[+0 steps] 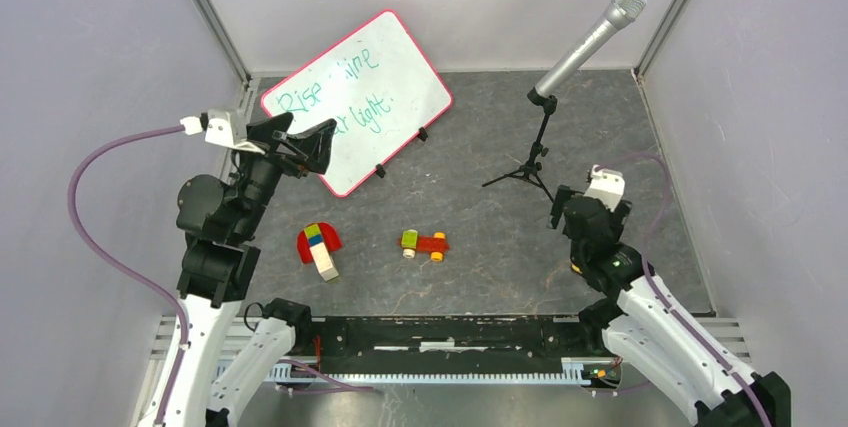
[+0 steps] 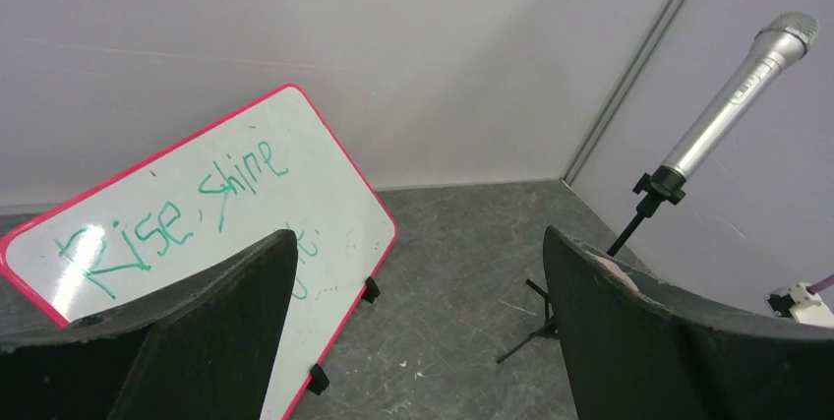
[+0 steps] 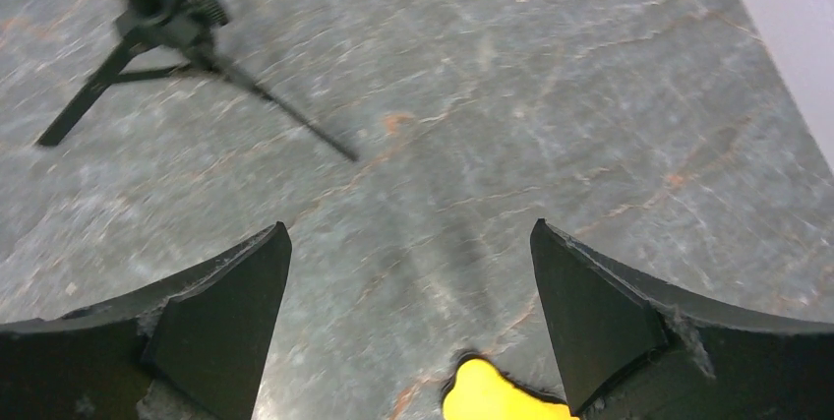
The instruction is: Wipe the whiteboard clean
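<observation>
The grey stone-look table (image 1: 500,267) is lying under everything; the whiteboard (image 1: 400,77) (image 2: 167,194) is standing on it at the far left, close to the back wall, tipping back on its little black clip feet; green writing is showing on it, with "Rise, shine" on the top line and a second line partly hiding behind the left arm.

The silver microphone (image 1: 585,47) (image 2: 733,95) is leaning up to the right on a black tripod stand (image 1: 535,152) (image 3: 167,22) at the far right, well apart from the board.

The left gripper (image 1: 312,125) (image 2: 418,235) is hanging up off the table by the board's near left edge, pointing at it; its jaws are gaping wide and holding nothing; I cannot tell if it is touching the board.

The right gripper (image 1: 592,209) (image 3: 408,228) is pointing down at bare table near the tripod's legs; its jaws are spreading wide too, with nothing between them.

A red curved block with coloured bricks (image 1: 318,247) is lying near the middle; a small red toy car (image 1: 424,243) is sitting just to its right; a yellow bit (image 3: 492,390) is peeking in under the right wrist camera.
</observation>
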{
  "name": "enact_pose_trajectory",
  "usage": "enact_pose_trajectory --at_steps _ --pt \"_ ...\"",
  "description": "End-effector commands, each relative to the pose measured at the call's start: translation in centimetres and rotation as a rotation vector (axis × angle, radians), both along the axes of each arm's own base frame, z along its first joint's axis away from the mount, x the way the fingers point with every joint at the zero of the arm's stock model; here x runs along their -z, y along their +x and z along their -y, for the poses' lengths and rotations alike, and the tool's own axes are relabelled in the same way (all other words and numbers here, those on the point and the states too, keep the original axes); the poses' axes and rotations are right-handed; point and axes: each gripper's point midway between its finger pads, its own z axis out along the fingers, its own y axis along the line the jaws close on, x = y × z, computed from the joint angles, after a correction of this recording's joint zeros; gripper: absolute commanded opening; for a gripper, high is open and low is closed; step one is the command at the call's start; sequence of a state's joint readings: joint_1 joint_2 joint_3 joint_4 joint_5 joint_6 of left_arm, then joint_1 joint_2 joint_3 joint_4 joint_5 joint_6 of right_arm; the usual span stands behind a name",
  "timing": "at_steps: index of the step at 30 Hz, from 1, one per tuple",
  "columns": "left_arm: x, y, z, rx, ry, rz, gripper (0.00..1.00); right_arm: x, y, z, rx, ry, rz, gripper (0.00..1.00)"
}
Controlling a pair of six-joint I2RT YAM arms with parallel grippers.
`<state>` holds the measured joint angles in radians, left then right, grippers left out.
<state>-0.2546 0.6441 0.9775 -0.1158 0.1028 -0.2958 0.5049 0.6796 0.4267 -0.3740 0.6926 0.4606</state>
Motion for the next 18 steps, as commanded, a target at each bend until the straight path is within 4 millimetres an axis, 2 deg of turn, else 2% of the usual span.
enact_pose_trajectory --at_steps 1,5,8,10,16,18 --pt "-0.5 0.6 -0.6 -0.041 -0.009 0.021 1.00 0.4 0.1 3.2 0.156 0.046 -0.005 0.98" --pt "-0.3 0.8 -0.1 -0.020 -0.013 0.017 1.00 1.2 -0.7 6.5 0.272 0.063 -0.088 0.98" --pt "0.0 1.0 0.2 -0.011 -0.010 0.005 1.00 2.4 -2.1 7.8 0.345 0.089 -0.168 0.98" --pt "0.2 1.0 0.3 -0.004 -0.008 0.001 1.00 3.3 -3.1 7.8 0.371 0.126 -0.235 0.98" --pt "0.5 1.2 0.7 0.008 -0.011 -0.012 1.00 2.8 -5.2 7.1 0.371 0.175 -0.308 0.98" --pt "0.5 1.2 1.0 0.020 -0.012 -0.017 1.00 3.4 -6.1 6.9 0.370 0.175 -0.358 0.98"
